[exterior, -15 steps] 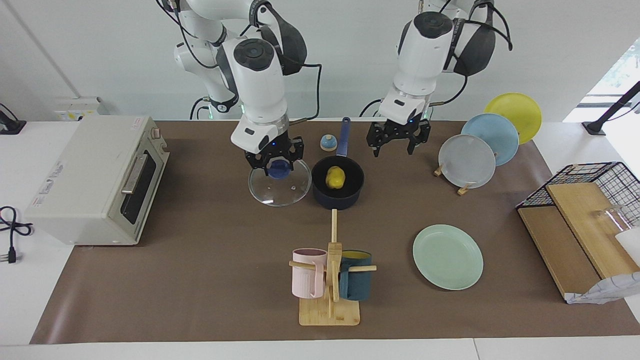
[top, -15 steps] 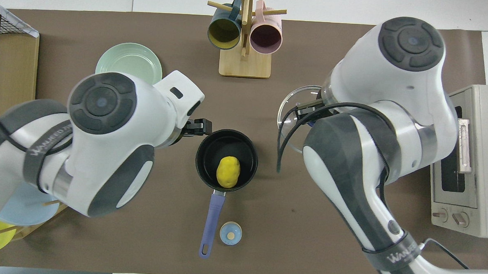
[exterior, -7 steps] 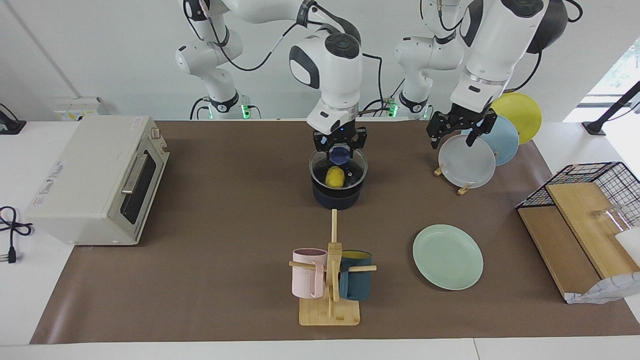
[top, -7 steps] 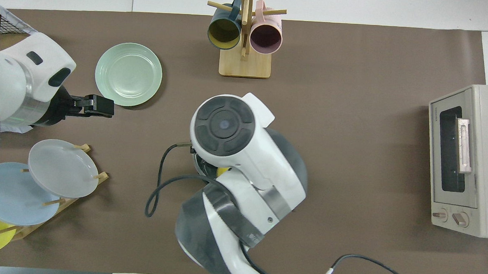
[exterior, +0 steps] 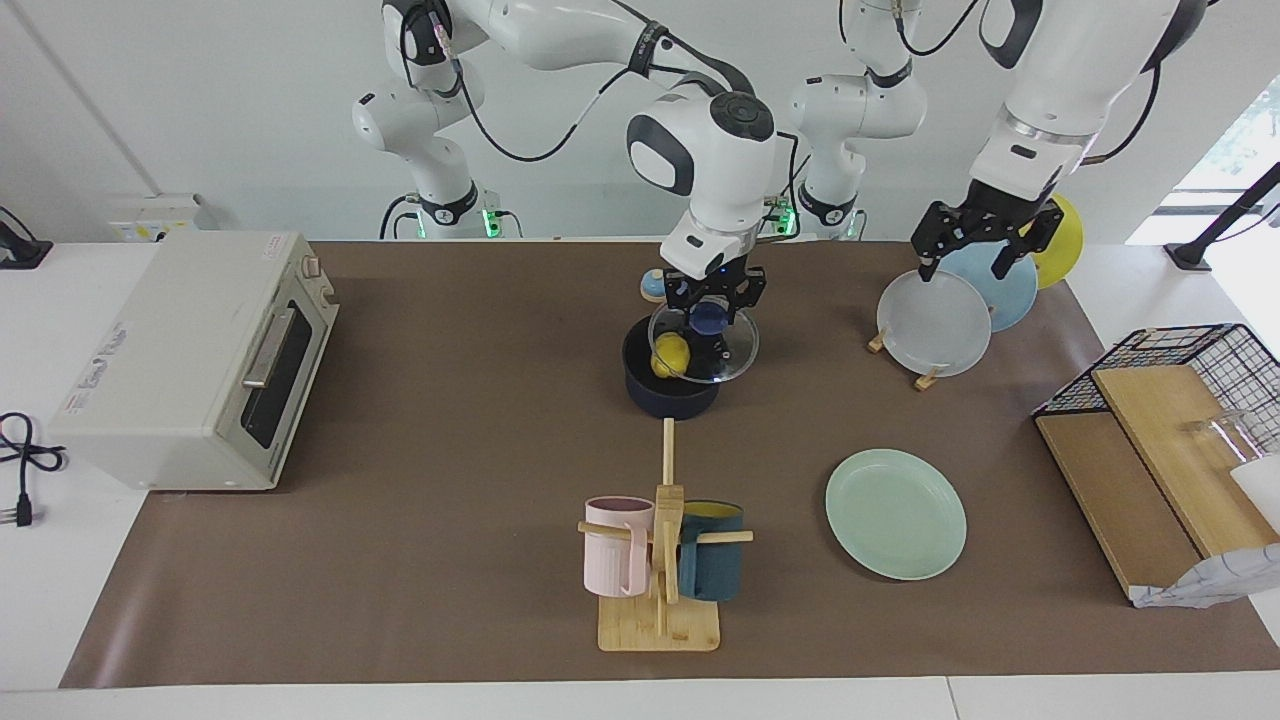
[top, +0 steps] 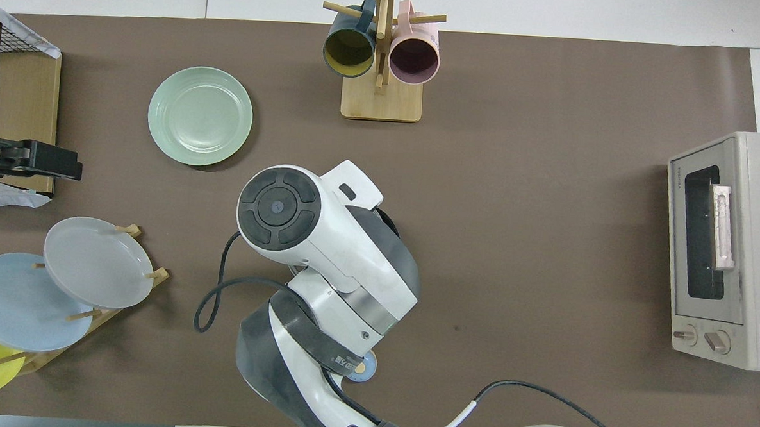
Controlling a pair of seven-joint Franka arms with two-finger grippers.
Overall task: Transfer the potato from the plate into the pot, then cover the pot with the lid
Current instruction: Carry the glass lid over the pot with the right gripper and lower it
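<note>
Your right gripper point(exterior: 711, 303) clamps the glass lid point(exterior: 703, 345) by its knob, tilted over the navy pot point(exterior: 668, 392) holding the potato point(exterior: 668, 354); your left gripper point(exterior: 976, 250) hangs spread above the upright plates point(exterior: 932, 325).

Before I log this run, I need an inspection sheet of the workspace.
Surface: brown mat.
Job's things: potato in pot; lid held tilted, off-centre over pot; plate bare.
Clutter: mug rack, plate rack, bell, toaster oven, wire basket.
Grippers: right gripper shut on lid's knob; left gripper open, raised over plate rack.
Cables: black cable beside oven.
Surroundings: white wall.
</note>
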